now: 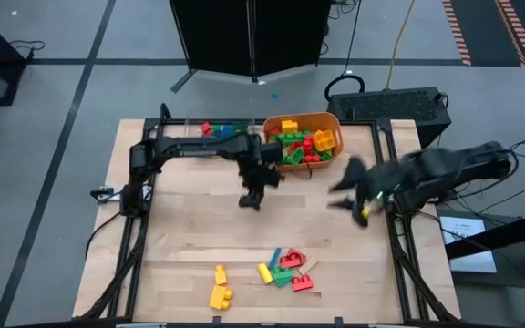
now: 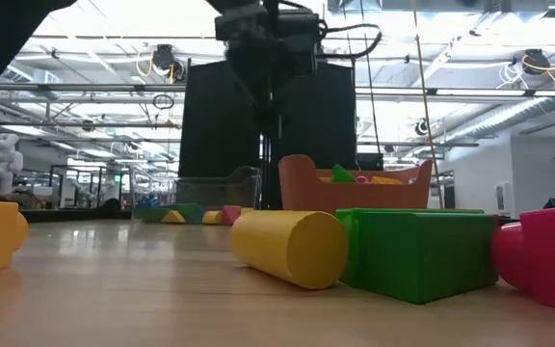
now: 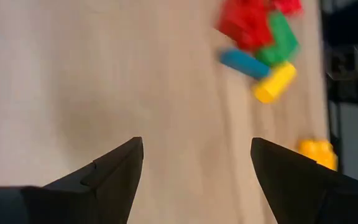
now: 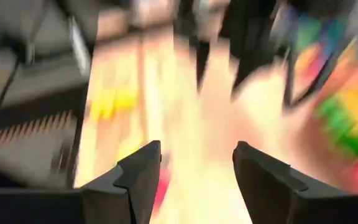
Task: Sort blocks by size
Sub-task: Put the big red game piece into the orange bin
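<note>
Seen from above, a pale wooden table [image 1: 199, 237] fills the middle of the scene, with one dark robot arm reaching in from each side. The left gripper [image 1: 252, 198] hangs over the bare centre of the table, at about seven o'clock from an orange tub [image 1: 329, 118] that sits at the table's twelve o'clock edge. Its wrist camera shows its two dark fingers [image 3: 114, 171] spread wide with nothing between them, only bare wood below. The right gripper [image 1: 358, 202] hovers near the three o'clock edge, at about five o'clock from the tub; its jaws stand apart, and a small yellow shape sits back on its body, behind the jaws, which hold nothing. The blocks lie in several places. The tub is heaped with red, green and yellow ones [image 1: 301, 146]. A few more [image 1: 215, 129] rest just beside the tub at its nine o'clock. Toward the six o'clock edge lie a loose cluster of red, green, blue and yellow pieces [image 1: 285, 269] and, at its nine o'clock, two yellow blocks [image 1: 220, 288]. From table height, a yellow cylinder [image 2: 290, 247] touches a green block [image 2: 417, 253].
</note>
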{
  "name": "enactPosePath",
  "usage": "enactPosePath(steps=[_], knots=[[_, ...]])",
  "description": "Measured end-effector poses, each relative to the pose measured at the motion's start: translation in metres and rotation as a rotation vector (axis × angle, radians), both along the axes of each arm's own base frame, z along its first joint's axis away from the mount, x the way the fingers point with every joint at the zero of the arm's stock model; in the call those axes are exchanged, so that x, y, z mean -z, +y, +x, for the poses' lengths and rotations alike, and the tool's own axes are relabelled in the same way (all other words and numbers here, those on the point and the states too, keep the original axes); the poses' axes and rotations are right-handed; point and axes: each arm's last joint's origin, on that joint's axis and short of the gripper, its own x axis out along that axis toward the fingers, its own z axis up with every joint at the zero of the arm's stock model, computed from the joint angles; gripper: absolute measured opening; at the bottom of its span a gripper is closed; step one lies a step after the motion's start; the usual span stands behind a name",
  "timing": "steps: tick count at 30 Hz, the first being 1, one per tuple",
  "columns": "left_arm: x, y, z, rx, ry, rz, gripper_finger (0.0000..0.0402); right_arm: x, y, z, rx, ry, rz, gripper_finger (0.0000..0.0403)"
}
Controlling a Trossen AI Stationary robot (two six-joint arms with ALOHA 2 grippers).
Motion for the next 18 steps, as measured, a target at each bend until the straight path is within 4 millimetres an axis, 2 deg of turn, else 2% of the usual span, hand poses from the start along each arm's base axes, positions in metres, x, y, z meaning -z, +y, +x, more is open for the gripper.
enactPosePath(steps=[4,8,10,14,18], knots=[[0.000,-0.022,-0.004,0.076,0.007,-0.029,0.0301,0.058,0.032,0.030,-0.095,0.173,0.071,0.0182],[-0.001,-0.024,-0.010,0.095,0.051,-0.022,0.0301,0.106,0.053,0.056,-0.140,0.234,0.061,0.0179],[-0.008,-0.019,-0.017,0.078,0.060,-0.012,0.0301,0.130,0.058,0.066,-0.130,0.281,0.052,0.0179],[-0.021,-0.005,-0.029,0.036,0.067,-0.005,0.0301,0.154,0.072,0.084,-0.181,0.228,0.114,0.0175],[-0.042,0.009,-0.044,-0.011,0.027,0.006,0.0301,0.178,0.094,0.092,-0.214,0.265,0.158,0.0166]])
